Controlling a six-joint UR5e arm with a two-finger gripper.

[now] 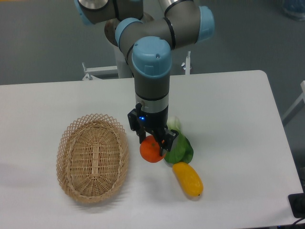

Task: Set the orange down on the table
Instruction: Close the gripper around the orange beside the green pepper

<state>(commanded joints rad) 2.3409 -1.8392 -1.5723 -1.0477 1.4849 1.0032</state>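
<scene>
The orange is small, round and bright orange, over the middle of the white table. My gripper reaches down onto it, with its black fingers on either side of the fruit. The fingers look closed on the orange. The orange hangs well above the table. The gripper hides the top of the fruit.
An oval wicker basket, empty inside, lies to the left of the orange. A green leafy vegetable lies on the table below the orange, to its right. An elongated yellow fruit lies in front of it, to the right.
</scene>
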